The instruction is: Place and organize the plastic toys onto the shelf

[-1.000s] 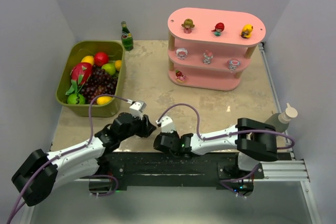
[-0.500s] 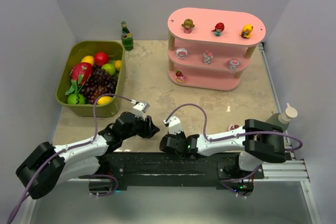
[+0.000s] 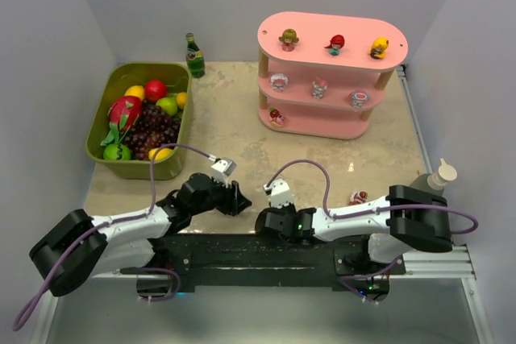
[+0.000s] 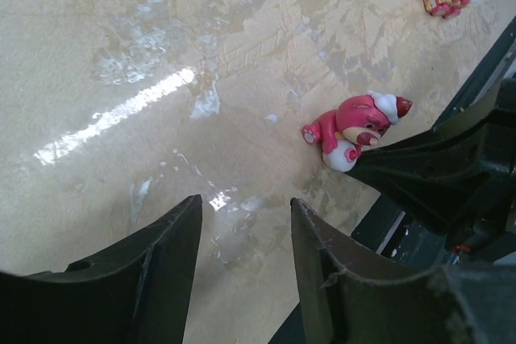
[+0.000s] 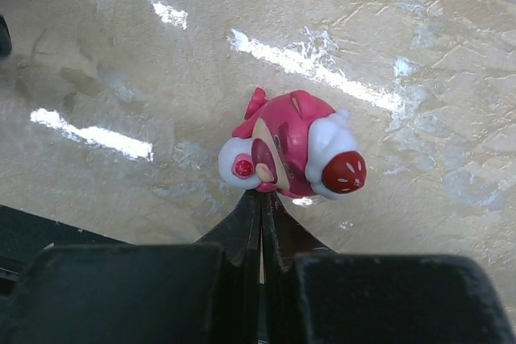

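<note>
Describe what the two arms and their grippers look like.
The left arm and right arm both have white link shells between bulky black joints. Each carries a small white wrist camera fed by a looping purple cable. The left gripper and right gripper are matte black, with flat tapering fingers.

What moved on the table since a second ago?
The left gripper and right gripper slid to the right. That uncovered a little pink toy near the front edge. Nothing was grabbed. The shelf, its seven toys and the fruit bin stayed put.
</note>
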Robot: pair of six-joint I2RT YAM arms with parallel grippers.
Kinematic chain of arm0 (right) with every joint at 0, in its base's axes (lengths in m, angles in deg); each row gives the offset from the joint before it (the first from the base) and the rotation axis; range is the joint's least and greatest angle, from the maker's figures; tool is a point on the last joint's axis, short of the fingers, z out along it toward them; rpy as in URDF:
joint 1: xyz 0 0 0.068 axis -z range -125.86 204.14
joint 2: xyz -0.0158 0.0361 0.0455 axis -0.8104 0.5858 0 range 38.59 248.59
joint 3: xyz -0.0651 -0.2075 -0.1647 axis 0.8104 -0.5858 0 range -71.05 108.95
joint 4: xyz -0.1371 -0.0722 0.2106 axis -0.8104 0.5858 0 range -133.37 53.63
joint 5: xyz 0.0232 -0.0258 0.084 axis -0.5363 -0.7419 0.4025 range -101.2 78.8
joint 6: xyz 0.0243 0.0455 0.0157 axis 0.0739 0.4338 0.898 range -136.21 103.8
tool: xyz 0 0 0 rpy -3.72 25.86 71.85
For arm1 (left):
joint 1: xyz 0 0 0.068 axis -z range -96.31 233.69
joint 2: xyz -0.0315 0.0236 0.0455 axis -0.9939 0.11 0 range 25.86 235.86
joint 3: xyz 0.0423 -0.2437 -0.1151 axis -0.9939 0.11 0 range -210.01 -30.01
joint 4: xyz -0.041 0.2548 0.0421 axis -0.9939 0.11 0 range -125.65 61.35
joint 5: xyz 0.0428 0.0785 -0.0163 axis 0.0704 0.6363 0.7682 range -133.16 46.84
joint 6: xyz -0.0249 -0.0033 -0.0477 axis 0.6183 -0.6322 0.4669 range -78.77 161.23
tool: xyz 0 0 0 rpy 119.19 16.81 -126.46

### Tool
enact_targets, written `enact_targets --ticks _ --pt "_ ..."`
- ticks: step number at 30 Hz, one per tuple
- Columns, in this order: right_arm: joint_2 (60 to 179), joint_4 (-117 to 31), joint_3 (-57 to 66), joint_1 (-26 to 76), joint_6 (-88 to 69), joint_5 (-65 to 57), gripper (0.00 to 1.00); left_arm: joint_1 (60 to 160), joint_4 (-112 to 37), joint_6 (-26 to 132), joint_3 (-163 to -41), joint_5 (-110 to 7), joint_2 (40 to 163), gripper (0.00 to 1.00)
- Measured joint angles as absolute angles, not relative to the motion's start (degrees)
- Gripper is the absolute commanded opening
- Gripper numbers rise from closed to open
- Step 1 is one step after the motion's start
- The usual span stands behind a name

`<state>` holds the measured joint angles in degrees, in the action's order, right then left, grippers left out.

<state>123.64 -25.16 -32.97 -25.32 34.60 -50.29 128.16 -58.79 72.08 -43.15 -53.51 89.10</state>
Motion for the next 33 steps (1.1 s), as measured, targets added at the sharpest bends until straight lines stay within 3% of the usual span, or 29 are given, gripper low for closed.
enact_targets --ticks 9,11,12,15,19,33 --pt "112.6 -16.6 -33.2 -25.3 39.4 -49.5 0.04 138.1 -60.1 71.9 -43.7 -47.5 93.4 0.68" --pt "107.9 -13.7 -33.2 -25.3 40.8 -49.2 0.12 140.3 -61.3 71.8 -43.9 -44.9 94.5 0.71" --pt "106.0 -12.2 -33.1 -25.3 41.9 -49.2 0.31 141.4 -62.2 71.6 -44.0 -43.5 95.2 0.73" --pt "103.1 -5.2 -31.5 -25.1 46.1 -49.7 0.50 145.1 -64.9 70.9 -44.9 -39.2 97.6 0.80" --pt "101.8 4.7 -25.9 -23.6 51.1 -51.3 0.62 151.1 -69.8 67.5 -46.6 -32.2 102.3 0.82" --pt "82.5 11.2 -18.7 -22.3 51.6 -56.8 0.69 154.8 -99.2 54.7 -44.7 -28.2 122.2 0.85"
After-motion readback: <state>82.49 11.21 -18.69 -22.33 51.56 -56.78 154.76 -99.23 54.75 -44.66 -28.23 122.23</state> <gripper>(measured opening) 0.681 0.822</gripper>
